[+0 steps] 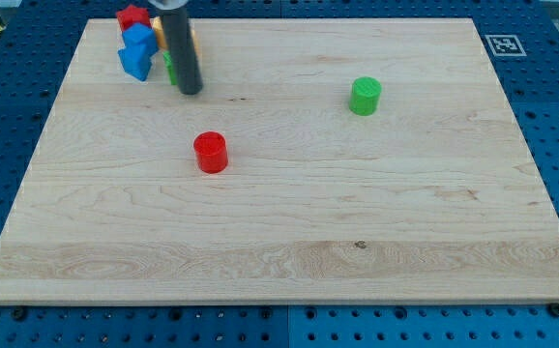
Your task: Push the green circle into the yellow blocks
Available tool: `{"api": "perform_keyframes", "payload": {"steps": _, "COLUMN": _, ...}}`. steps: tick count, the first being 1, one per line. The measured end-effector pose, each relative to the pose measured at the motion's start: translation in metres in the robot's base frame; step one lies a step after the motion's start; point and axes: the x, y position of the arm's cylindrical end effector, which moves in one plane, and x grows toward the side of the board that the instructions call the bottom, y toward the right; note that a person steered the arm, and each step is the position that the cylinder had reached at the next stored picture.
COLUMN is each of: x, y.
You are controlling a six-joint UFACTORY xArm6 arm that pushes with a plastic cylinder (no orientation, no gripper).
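The green circle (365, 96) is a short cylinder standing alone on the wooden board, right of centre toward the view's top. My tip (191, 92) rests on the board at the upper left, far to the left of the green circle. A yellow block (162, 39) shows only as a sliver behind the rod, in a cluster at the top left. Most of it is hidden.
The top-left cluster also holds a red block (132, 16), two blue blocks (136, 50) and a green block (170, 68) beside the rod. A red cylinder (210, 153) stands left of centre. The board (289, 232) lies on a blue pegboard.
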Motion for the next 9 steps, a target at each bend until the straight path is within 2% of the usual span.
{"api": "perform_keyframes", "payload": {"steps": 1, "x": 0.000, "y": 0.034}}
{"api": "perform_keyframes", "payload": {"steps": 2, "x": -0.007, "y": 0.031}}
{"api": "perform_keyframes", "payload": {"steps": 4, "x": -0.023, "y": -0.023}}
{"api": "perform_keyframes", "payload": {"steps": 5, "x": -0.031, "y": -0.025}}
{"api": "perform_keyframes", "payload": {"steps": 7, "x": -0.047, "y": 0.046}}
{"api": "perform_keyframes", "payload": {"steps": 9, "x": -0.090, "y": 0.038}}
